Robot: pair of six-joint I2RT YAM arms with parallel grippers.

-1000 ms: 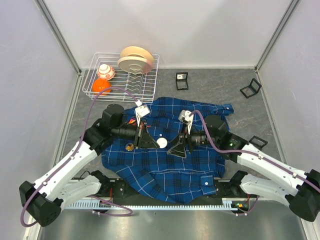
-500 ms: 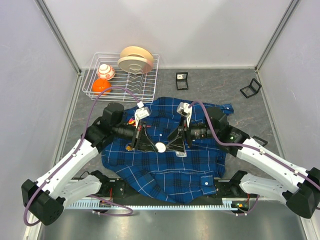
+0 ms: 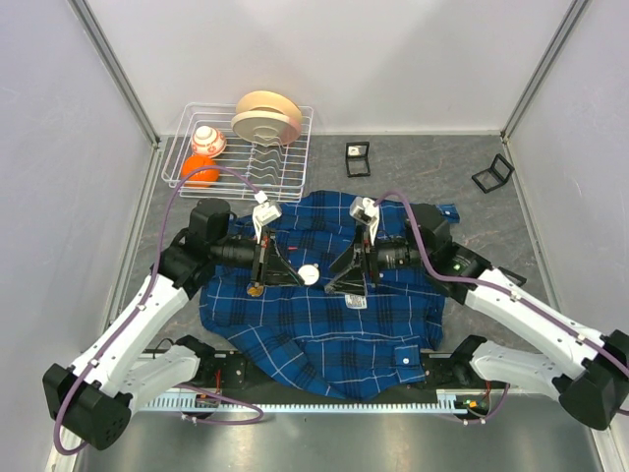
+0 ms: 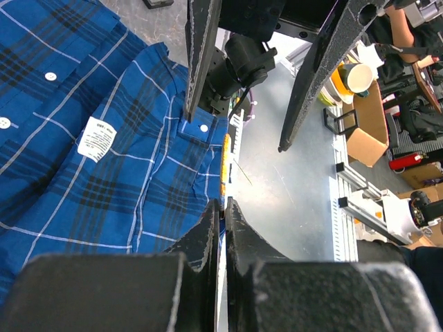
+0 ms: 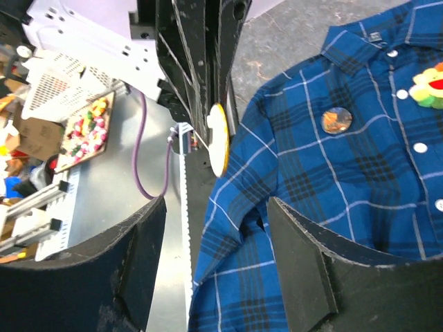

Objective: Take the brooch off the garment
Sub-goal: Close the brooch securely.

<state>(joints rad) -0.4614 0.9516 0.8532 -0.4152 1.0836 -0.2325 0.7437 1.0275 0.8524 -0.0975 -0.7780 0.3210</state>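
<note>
The left gripper (image 4: 222, 206) has its fingers pressed together on the rim of a round white brooch (image 5: 219, 138). It holds the brooch on edge at its tips, seemingly clear of the blue plaid garment (image 5: 332, 180) spread beneath, which suggests the pin is already free. The right gripper (image 5: 214, 202) faces it, fingers spread wide and empty with the brooch straight ahead, likely placed to steady the cloth or receive the piece. A brown badge (image 5: 336, 120) and a flower pin (image 5: 430, 84) sit on the garment beyond its fingers.
</note>
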